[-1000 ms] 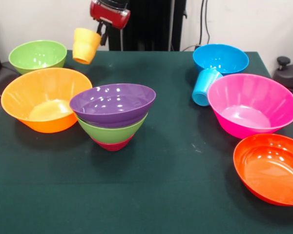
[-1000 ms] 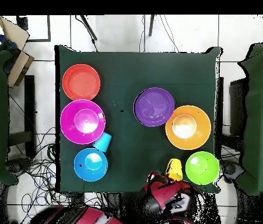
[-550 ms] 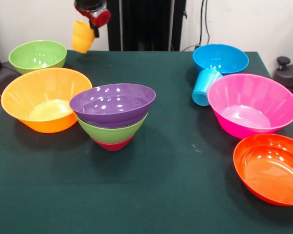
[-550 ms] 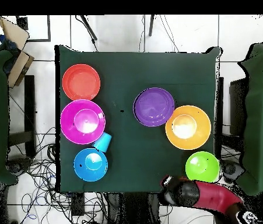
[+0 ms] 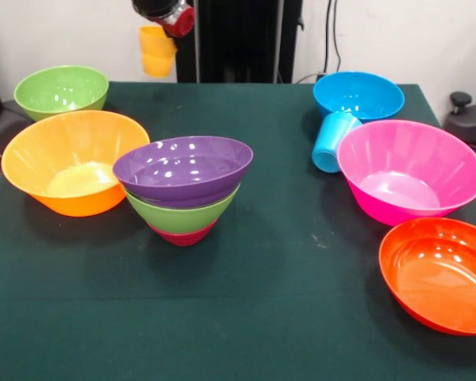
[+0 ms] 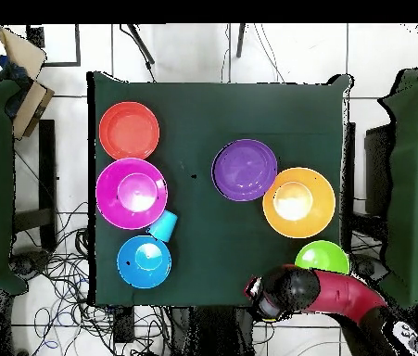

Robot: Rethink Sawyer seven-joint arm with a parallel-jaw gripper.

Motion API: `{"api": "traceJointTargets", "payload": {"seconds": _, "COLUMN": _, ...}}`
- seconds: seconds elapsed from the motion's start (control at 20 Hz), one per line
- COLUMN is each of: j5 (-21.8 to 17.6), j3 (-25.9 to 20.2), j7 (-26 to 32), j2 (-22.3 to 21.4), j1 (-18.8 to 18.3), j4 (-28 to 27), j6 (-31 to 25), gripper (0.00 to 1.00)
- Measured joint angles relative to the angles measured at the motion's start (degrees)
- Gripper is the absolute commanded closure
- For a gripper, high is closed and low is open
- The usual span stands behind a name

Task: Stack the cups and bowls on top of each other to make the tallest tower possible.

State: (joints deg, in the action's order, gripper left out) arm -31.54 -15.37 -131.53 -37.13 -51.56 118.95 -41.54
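yellow cup aloft, tower waiting below

i have the yellow-orange stepped plastic cup (image 5: 157, 50) clenched in my gripper (image 5: 168, 32), hanging high above the far edge of the dark green table (image 5: 270, 317), well apart from everything on it. in the overhead view my red and black arm (image 6: 328, 295) covers the cup, so i can only place it from the front.

the step in hand, as i judge it, is to carry this cup across to the tower (image 5: 183, 189) — the glossy purple bowl (image 5: 183, 168) nested in a green bowl (image 5: 182, 213), with a small crimson bowl (image 5: 182, 235) at the bottom. to do it well i should stay high until i am over the purple bowl's middle, clear of the large orange bowl (image 5: 70, 160) just beside the stack, then come down straight and let go only once the cup rests flat. the purple rim is wide and slick — an off-centre landing would likely slide or tip.

the cup itself looks glossy and hangs roughly upright; which end faces down i cannot tell.
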Motion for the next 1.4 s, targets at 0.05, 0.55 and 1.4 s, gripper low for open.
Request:
{"api": "traceJointTargets", "payload": {"seconds": 0.05, "j5": 0.5, "j3": -1.4, "j7": 0.4, "j2": 0.0, "j1": -0.2, "j4": 0.0, "j6": -0.1, "gripper": 1.0}}
{"api": "traceJointTargets", "payload": {"seconds": 0.55, "j5": 2.7, "j3": -9.4, "j7": 0.6, "j2": -2.2, "j1": -1.4, "j4": -0.1, "j6": -0.1, "gripper": 1.0}}
{"api": "traceJointTargets", "payload": {"seconds": 1.4, "j5": 2.6, "j3": -10.8, "j7": 0.6, "j2": -2.2, "j1": 1.1, "j4": -4.2, "j6": -1.9, "gripper": 1.0}}
